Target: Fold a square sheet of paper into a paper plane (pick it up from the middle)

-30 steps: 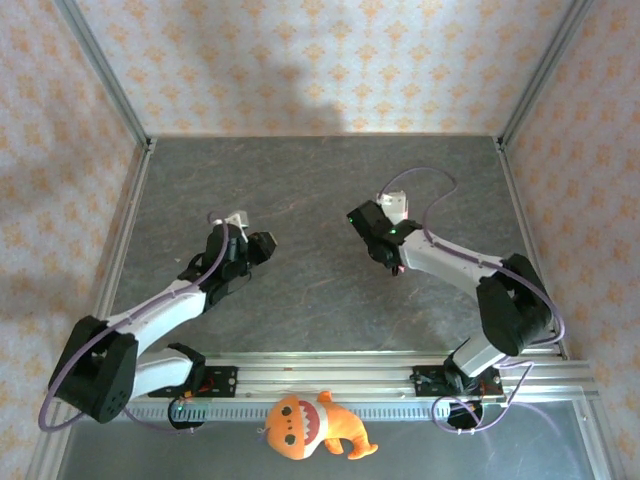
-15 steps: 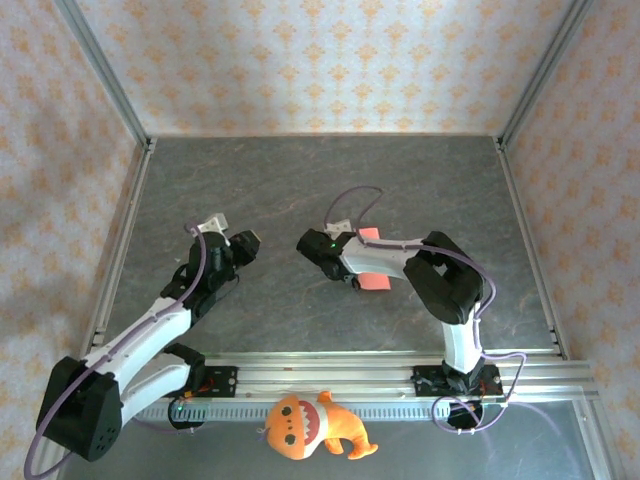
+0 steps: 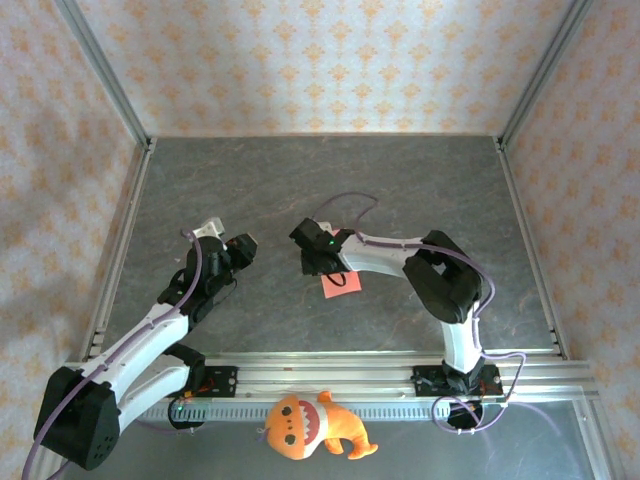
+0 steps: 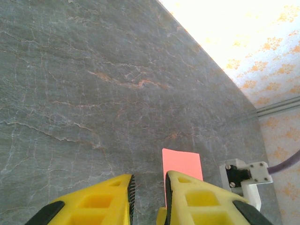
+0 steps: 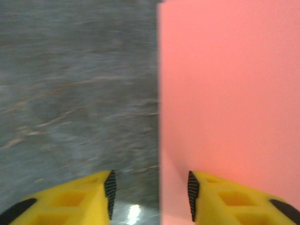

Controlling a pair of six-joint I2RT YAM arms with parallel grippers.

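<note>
Where the right gripper (image 3: 322, 268) stood: we found it over the middle of the tabletop (image 3: 420, 180), pointed down at the surface, just beside the square sheet of paper (image 3: 341, 284).
Right gripper, opening: its jaws stood well apart and clamped nothing.
Right gripper, contact: in the wrist view the sheet's straight left edge ran up through the gap. We could not tell whether the right-hand finger touched the paper.
Right gripper, build: we noted yellow plastic fingers (image 5: 70, 199) with hollow cells and black ribbed pads on their inner faces.
Left gripper (image 4: 149, 180): its jaws were parted by a narrow slit, with bare table showing through. It held nothing and touched nothing.
Left gripper, place: it hung left of the tabletop's middle, aimed toward the sheet and apart from it.
Square sheet of paper, place: it lay near the tabletop's middle, a little toward the near edge, closer to the right gripper than to the left.
Square sheet of paper, look: we saw thin, matte, red-pink paper with straight edges and sharp corners, seemingly flat.
Tabletop, surface: it was dark grey and stone-like, with pale veins and one rusty streak.
Plush toy (image 3: 310, 425): this was orange and soft, with a toothy mouth. It sat past the tabletop's near edge, between the arm bases.
Walls (image 3: 300, 60): these were cream, with a repeating orange motif.
</note>
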